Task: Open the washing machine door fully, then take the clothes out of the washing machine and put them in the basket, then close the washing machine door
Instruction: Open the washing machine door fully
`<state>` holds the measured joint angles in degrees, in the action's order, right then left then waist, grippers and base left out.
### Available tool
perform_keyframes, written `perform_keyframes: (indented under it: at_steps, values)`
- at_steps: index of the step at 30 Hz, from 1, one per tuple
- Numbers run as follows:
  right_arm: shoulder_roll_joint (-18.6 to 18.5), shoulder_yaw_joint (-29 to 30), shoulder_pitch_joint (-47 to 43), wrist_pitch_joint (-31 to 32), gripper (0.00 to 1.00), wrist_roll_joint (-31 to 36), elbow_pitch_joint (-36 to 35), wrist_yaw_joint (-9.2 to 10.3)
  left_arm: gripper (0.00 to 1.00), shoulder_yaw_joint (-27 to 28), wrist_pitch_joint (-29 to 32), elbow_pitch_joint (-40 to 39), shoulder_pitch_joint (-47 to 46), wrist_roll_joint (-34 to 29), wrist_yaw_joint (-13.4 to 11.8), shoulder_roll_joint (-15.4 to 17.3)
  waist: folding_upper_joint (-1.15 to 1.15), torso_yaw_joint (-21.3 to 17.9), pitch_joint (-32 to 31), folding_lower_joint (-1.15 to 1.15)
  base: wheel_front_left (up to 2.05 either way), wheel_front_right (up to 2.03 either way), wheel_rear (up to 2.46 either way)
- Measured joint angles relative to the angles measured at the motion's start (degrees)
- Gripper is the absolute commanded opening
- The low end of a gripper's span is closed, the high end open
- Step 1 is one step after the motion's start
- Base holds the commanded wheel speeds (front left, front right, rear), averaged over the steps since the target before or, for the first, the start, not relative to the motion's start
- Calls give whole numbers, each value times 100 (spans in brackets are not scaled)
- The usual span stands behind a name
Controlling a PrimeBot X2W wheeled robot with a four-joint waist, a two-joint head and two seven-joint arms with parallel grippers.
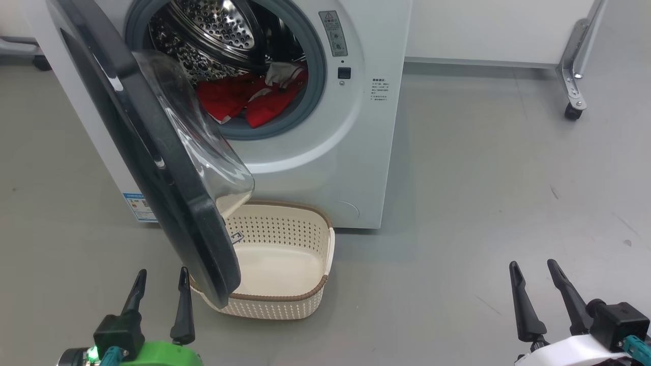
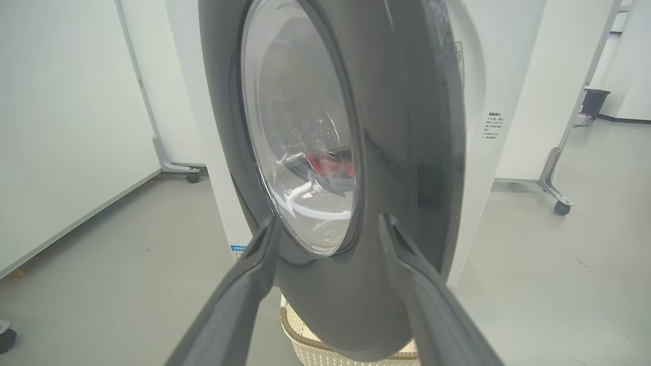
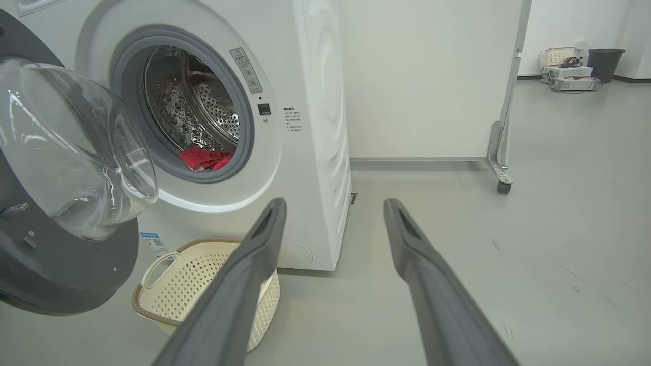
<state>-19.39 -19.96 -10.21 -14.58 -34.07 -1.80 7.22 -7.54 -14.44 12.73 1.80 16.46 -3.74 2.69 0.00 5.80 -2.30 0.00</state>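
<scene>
My left pincer point(image 1: 163, 272) and right pincer point(image 1: 532, 264) both gape, empty. The washing machine door point(image 1: 168, 203) looks stiff and glossy, so I'd hook its rim. The clothes point(image 1: 234, 96) look floppy and light, so I'd pinch a bunched fold.

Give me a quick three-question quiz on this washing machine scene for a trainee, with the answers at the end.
1. True or false: the basket on the floor has no clothes in it.
2. Where are the red clothes? A) inside the drum of the washing machine B) on the floor C) on top of the machine
3. Fill in: the left claw and the right claw both stand ____, holding nothing.
Key: 1 true; 2 A; 3 open.
</scene>
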Motion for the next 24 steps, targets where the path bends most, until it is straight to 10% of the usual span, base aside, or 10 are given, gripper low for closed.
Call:
perform_keyframes:
  at_steps: [24]
  values:
    - [201, 135, -153, 0, 100, 196, -74, -1, 96, 70, 0, 20, -1, -16, 19, -10, 0, 37, 41, 0, 0, 0, 0]
